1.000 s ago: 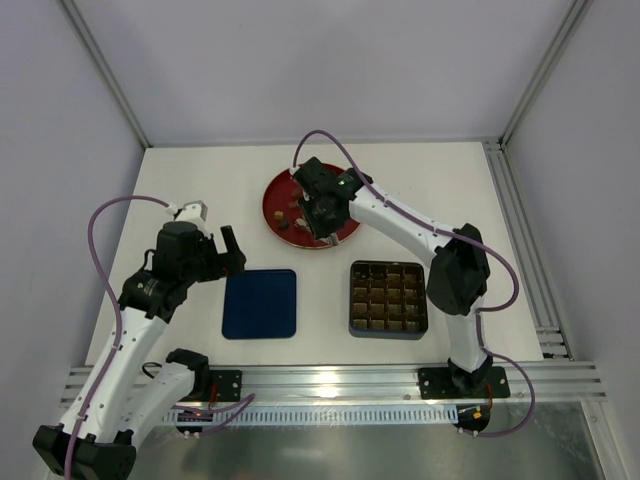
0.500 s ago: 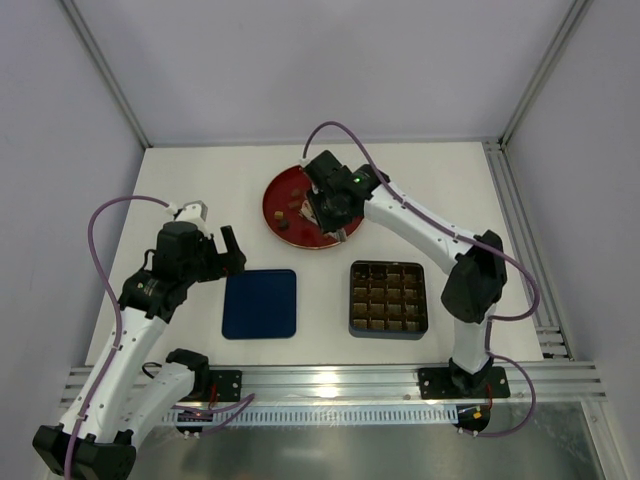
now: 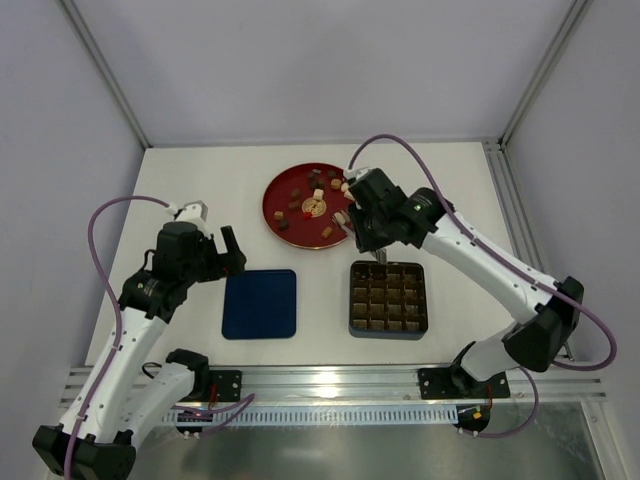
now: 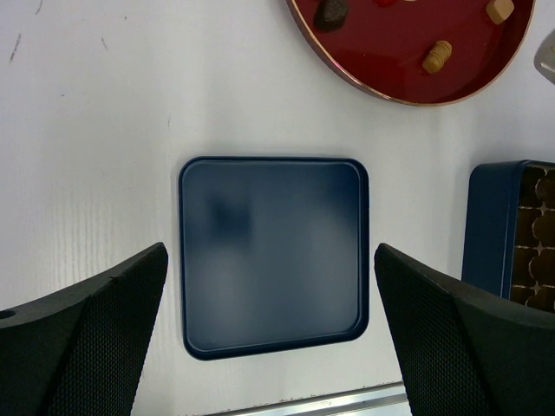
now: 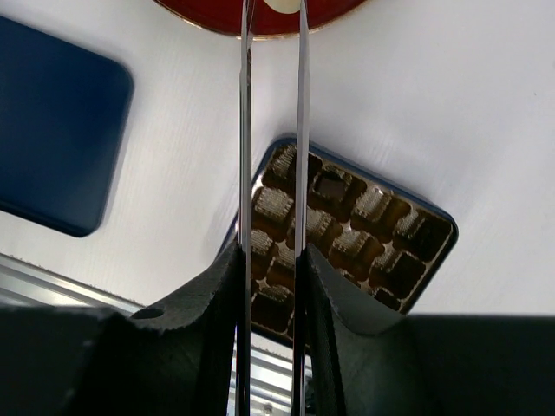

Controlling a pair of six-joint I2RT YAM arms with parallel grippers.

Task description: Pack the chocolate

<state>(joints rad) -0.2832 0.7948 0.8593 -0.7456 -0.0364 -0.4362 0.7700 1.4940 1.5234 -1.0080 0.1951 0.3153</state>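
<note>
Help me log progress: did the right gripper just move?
Yes: the right gripper went from over the red plate's middle to its right rim, nearer the tray.

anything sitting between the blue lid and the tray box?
Nothing. Only a bare strip of white table separates the lid from the tray. This shows in the top external view and the left wrist view.

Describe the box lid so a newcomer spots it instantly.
Start at the round red plate. Of the two squares on its near side, the lid is the left one: flat, plain dark blue, whereas the tray beside it is gridded.
</note>
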